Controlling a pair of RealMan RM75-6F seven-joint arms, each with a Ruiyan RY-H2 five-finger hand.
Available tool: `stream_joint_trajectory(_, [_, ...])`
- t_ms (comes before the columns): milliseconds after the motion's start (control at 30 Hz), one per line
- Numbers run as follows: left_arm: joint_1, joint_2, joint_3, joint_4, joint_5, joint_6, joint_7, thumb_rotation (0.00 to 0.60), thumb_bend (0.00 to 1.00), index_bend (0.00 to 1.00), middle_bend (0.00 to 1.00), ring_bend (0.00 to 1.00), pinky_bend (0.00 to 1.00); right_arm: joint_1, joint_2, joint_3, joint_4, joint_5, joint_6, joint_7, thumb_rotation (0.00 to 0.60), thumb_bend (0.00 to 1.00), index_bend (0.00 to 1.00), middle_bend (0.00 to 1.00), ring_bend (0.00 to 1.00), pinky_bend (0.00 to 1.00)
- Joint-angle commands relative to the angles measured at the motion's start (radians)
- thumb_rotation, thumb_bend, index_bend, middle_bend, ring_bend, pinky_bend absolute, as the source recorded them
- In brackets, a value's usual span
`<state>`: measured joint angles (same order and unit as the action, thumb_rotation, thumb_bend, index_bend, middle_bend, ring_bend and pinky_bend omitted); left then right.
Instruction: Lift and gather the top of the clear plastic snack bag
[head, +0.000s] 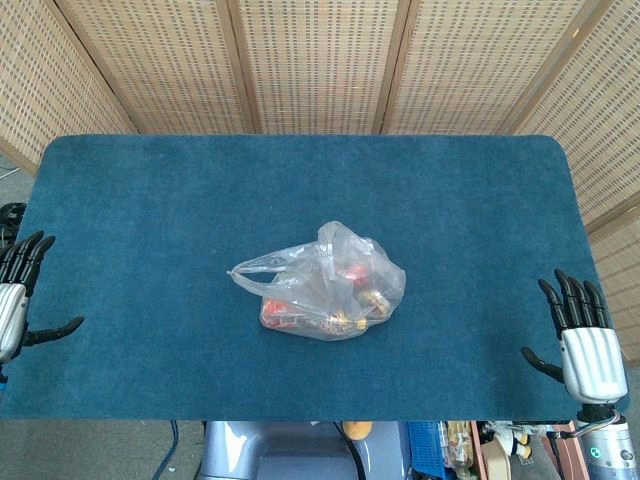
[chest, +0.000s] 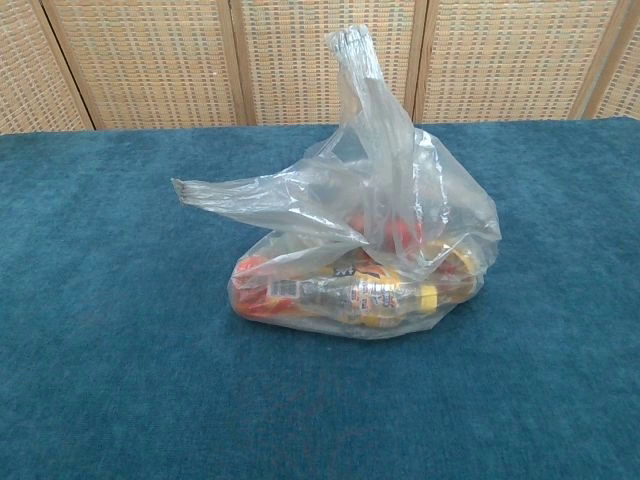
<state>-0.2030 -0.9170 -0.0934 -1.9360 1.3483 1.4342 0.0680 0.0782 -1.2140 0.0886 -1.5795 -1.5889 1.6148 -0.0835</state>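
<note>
A clear plastic snack bag (head: 325, 285) lies in the middle of the blue table, with red and yellow snack packets showing through it. In the chest view the bag (chest: 370, 250) has one handle (chest: 352, 50) standing upright and another handle (chest: 235, 195) stretched out flat to the left. My left hand (head: 18, 295) hovers at the table's left edge, fingers spread and holding nothing. My right hand (head: 580, 335) is at the right front corner, fingers spread and holding nothing too. Both hands are far from the bag. Neither hand shows in the chest view.
The blue cloth table (head: 150, 200) fills both views. Woven wicker screens (head: 320, 60) stand behind its far edge. Below the front edge are the robot's base (head: 290, 455) and some clutter (head: 470, 445).
</note>
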Motion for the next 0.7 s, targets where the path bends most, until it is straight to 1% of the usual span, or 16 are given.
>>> stream_joint_trajectory(33, [0.002, 0.002, -0.001, 0.0, 0.0, 0.0, -0.005, 0.6, 0.15, 0.0, 0.0, 0.0, 0.0, -0.001, 0.007, -0.003, -0.005, -0.003, -0.003, 0.015, 0.6, 0.0, 0.08, 0.0, 0.0, 0.0])
stream_joint_trajectory(167, [0.006, 0.006, -0.004, 0.002, 0.007, 0.004, -0.015, 0.6, 0.15, 0.0, 0.0, 0.0, 0.0, 0.004, 0.021, -0.013, -0.018, -0.008, -0.023, 0.057, 0.6, 0.0, 0.08, 0.0, 0.0, 0.0])
stream_joint_trajectory(300, [0.007, 0.007, -0.009, 0.01, 0.003, 0.004, -0.02, 0.6, 0.15, 0.0, 0.0, 0.0, 0.0, 0.055, 0.077, -0.038, -0.065, -0.055, -0.107, 0.252, 0.6, 0.0, 0.08, 0.0, 0.0, 0.0])
stream_joint_trajectory(467, [-0.003, 0.004, -0.025, 0.011, -0.021, -0.01, -0.025, 0.6, 0.15, 0.0, 0.0, 0.0, 0.0, 0.192, 0.169, -0.055, -0.103, -0.158, -0.262, 0.517, 0.6, 0.0, 0.09, 0.03, 0.0, 0.0])
stream_joint_trajectory(533, [-0.007, 0.004, -0.031, 0.013, -0.029, -0.015, -0.024, 0.6, 0.15, 0.0, 0.0, 0.0, 0.0, 0.266, 0.193, -0.052, -0.114, -0.194, -0.329, 0.653, 0.6, 0.07, 0.09, 0.03, 0.0, 0.0])
stream_joint_trajectory(633, [-0.009, 0.005, -0.035, 0.016, -0.037, -0.019, -0.028, 0.6, 0.15, 0.0, 0.0, 0.0, 0.0, 0.333, 0.203, -0.045, -0.117, -0.211, -0.387, 0.766, 0.6, 0.33, 0.09, 0.03, 0.0, 0.0])
stream_joint_trajectory(700, [-0.01, 0.006, -0.039, 0.019, -0.048, -0.026, -0.035, 0.6, 0.15, 0.0, 0.0, 0.0, 0.0, 0.381, 0.206, -0.038, -0.119, -0.217, -0.431, 0.828, 0.6, 0.56, 0.09, 0.03, 0.0, 0.0])
